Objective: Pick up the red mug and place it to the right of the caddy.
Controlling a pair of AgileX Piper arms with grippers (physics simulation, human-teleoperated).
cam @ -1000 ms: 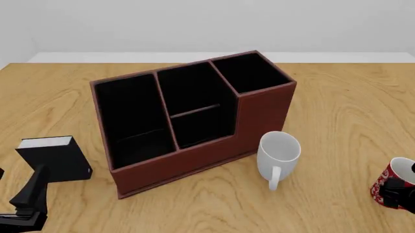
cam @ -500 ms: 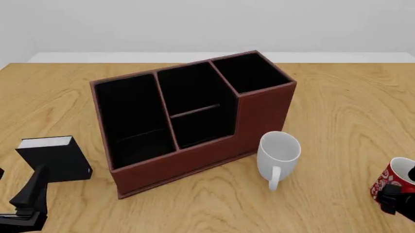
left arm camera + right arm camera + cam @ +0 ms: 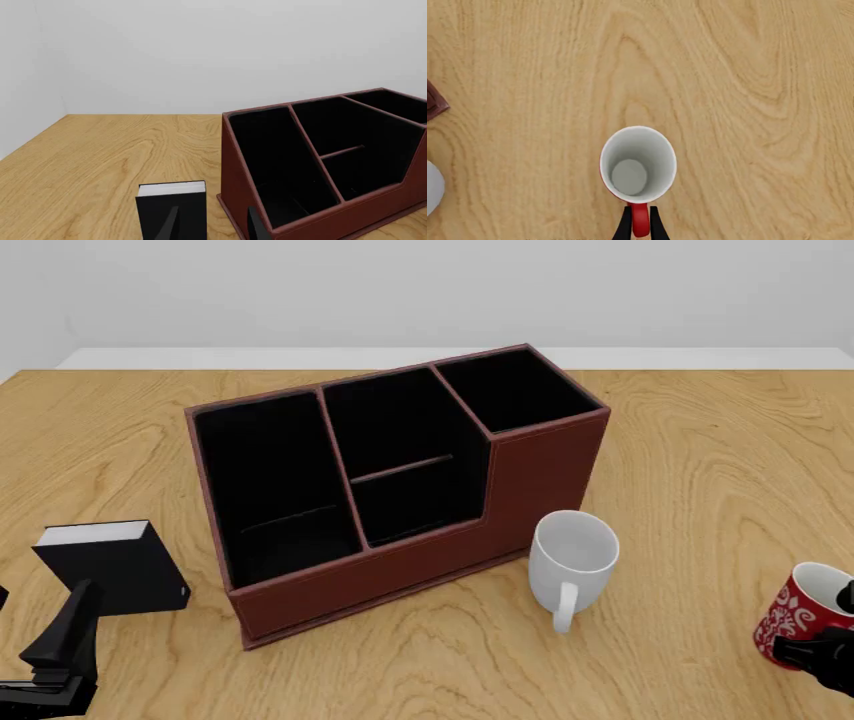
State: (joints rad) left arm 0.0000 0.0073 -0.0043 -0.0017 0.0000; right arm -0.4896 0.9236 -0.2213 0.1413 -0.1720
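Observation:
The red mug (image 3: 798, 614) with white markings is at the table's near right, well to the right of the caddy (image 3: 400, 565) and the white mug. My right gripper (image 3: 817, 652) is shut on its red handle; in the right wrist view the two fingers pinch the handle below the mug (image 3: 638, 165), whose white inside faces the camera. The reddish-brown caddy (image 3: 313, 222) stands mid-table with its four black compartments facing up. At the near left, my left gripper (image 3: 56, 640) is open and holds nothing (image 3: 213, 222).
A plain white mug (image 3: 574, 555) lies against the caddy's front right corner, handle toward me. A small black book-like box (image 3: 114, 570) stands just ahead of the left gripper, left of the caddy (image 3: 172, 202). Bare wood lies right of the caddy.
The red mug has shifted slightly left and looks a bit higher and larger in the front view, held by the right gripper. The left arm has not moved.

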